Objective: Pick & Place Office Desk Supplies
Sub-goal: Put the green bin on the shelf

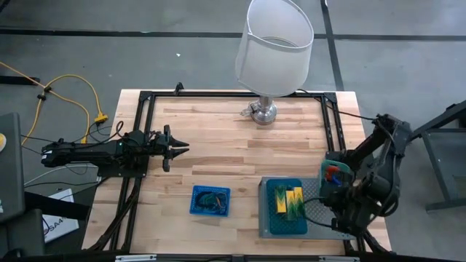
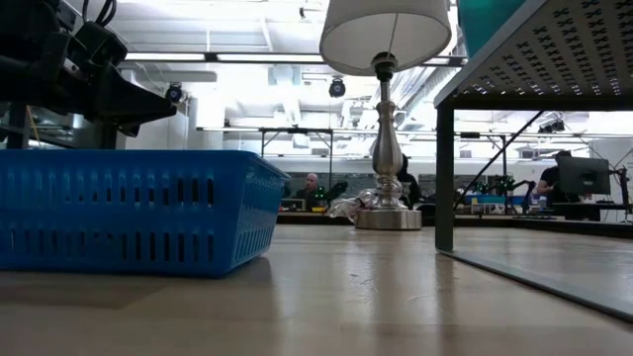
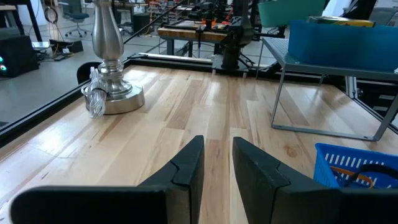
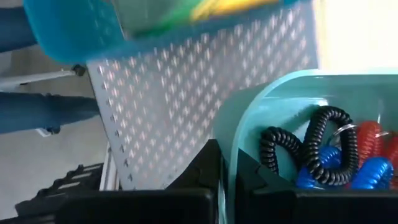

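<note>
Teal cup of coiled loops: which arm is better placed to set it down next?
Right. The right gripper is already shut on the teal cup's rim, over the grey perforated box. The left gripper hangs empty across the table.

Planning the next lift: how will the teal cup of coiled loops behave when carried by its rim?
The right gripper pinches one wall of the teal cup, so it may tilt. The coiled loops look springy and light and are heaped loosely, so they could shift or spill. The thin wall might flex.
</note>
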Robot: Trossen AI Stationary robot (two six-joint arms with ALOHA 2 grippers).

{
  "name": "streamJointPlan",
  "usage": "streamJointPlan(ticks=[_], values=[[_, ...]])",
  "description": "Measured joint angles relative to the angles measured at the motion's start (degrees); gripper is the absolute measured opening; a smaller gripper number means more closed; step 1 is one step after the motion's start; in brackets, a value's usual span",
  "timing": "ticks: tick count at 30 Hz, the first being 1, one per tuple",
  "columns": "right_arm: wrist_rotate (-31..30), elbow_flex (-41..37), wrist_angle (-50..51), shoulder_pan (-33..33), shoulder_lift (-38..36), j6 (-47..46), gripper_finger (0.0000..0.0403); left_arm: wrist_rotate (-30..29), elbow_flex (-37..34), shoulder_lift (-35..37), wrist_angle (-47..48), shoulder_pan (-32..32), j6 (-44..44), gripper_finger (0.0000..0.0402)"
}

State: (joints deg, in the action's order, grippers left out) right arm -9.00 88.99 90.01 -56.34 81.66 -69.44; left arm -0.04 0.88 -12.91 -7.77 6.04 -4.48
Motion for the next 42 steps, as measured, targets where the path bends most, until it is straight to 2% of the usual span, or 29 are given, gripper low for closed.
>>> streamJointPlan(ticks=[9,25,32,42], values=[[1.5,-1.7,0.0,-4.9,2.0,-14.1,0.0002,0.0,0.0,0.0,0.0,0.0,0.0,0.0079],[1.3,-1.7,-3.6,-8.7,3.2,-8.7,0.0002,0.0,0.0,0.0,0.0,0.0,0.0,0.0079],[1.5,-1.7,-7.1,-8.7,4.3,-19.1,0.0002,0.0,0.0,0.0,0.0,0.0,0.0,0.0079],[3.4,-1.7,-7.0,-6.8,7.8,-34.5,0.0002,0.0,0.0,0.0,0.0,0.0,0.0,0.0079]])
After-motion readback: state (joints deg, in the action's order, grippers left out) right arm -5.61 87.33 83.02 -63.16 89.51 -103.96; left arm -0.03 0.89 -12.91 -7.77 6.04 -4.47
